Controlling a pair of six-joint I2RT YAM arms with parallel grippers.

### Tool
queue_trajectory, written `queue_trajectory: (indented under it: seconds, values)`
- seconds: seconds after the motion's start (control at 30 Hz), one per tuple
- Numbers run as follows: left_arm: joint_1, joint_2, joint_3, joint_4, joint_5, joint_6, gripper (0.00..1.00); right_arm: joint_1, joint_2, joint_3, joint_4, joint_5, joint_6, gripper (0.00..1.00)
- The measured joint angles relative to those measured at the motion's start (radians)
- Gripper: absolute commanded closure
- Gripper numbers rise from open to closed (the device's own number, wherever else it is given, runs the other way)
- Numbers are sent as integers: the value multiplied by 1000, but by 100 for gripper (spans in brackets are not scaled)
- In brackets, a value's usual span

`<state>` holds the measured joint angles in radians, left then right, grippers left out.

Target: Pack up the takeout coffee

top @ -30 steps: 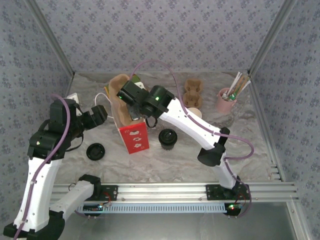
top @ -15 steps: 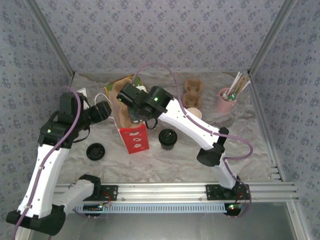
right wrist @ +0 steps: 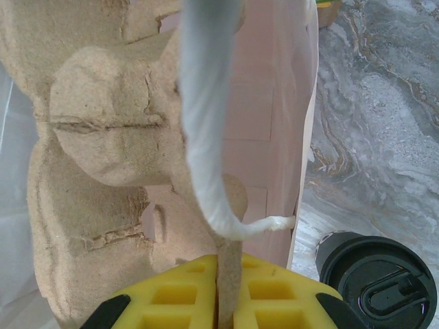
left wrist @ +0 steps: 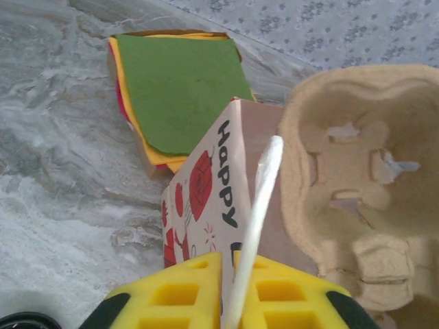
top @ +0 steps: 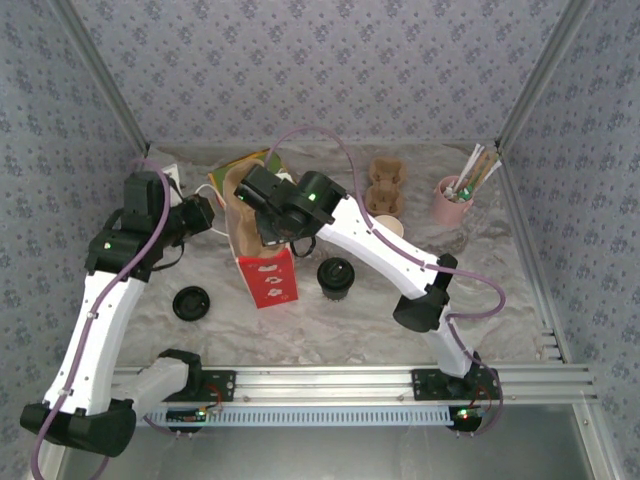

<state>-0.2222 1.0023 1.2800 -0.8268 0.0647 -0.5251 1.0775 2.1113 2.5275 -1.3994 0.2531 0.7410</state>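
The takeout coffee (top: 337, 276), a short dark cup with a black lid (right wrist: 376, 281), stands on the table just right of the tall red-and-white paper bag (top: 268, 275). A tan pulp cup carrier (top: 240, 208) sticks out of the bag's open top. My left gripper (top: 207, 213) is at the bag's left side, nearly shut on the white handle (left wrist: 257, 205) running between its yellow fingers (left wrist: 182, 291). My right gripper (right wrist: 226, 264) is over the bag and shut on the carrier's thin edge (right wrist: 103, 116). Neither gripper touches the coffee.
A loose black lid (top: 190, 302) lies left of the bag. Green and yellow napkins (left wrist: 178, 89) sit behind it. A second pulp carrier (top: 385, 185), a pale cup (top: 391, 228) and a pink cup of sticks (top: 455, 200) stand at the back right.
My left gripper has moved right to the bag's white handle and gone from open to nearly shut on it. The right gripper has kept its hold on the carrier.
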Motion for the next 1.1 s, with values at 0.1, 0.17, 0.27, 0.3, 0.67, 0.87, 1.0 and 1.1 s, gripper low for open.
queue_trajectory:
  seconds: [0.1, 0.17, 0.27, 0.3, 0.67, 0.87, 1.0, 1.1]
  values:
    - [0, -1, 0, 17, 22, -21, 98, -5, 0, 0, 0, -6, 4, 89]
    - [0, -3, 0, 22, 34, -30, 100, -6, 0, 0, 0, -8, 4, 89]
    - [-4, -13, 0, 29, 50, -46, 100, -8, 0, 0, 0, -11, 5, 89]
    - [-10, -16, 0, 35, 54, -51, 100, -8, 0, 0, 0, -12, 5, 89]
    - [-84, -36, 0, 92, 78, -90, 100, -19, 0, 0, 12, -34, 17, 89]
    - [-113, -39, -4, 124, 77, -106, 100, -21, 0, 0, 16, -34, 23, 89]
    - [-126, -39, -14, 135, 71, -116, 100, -21, 0, 0, 18, -34, 24, 89]
    - [-134, -40, -14, 136, 63, -116, 100, -21, 0, -3, 18, -33, 38, 89]
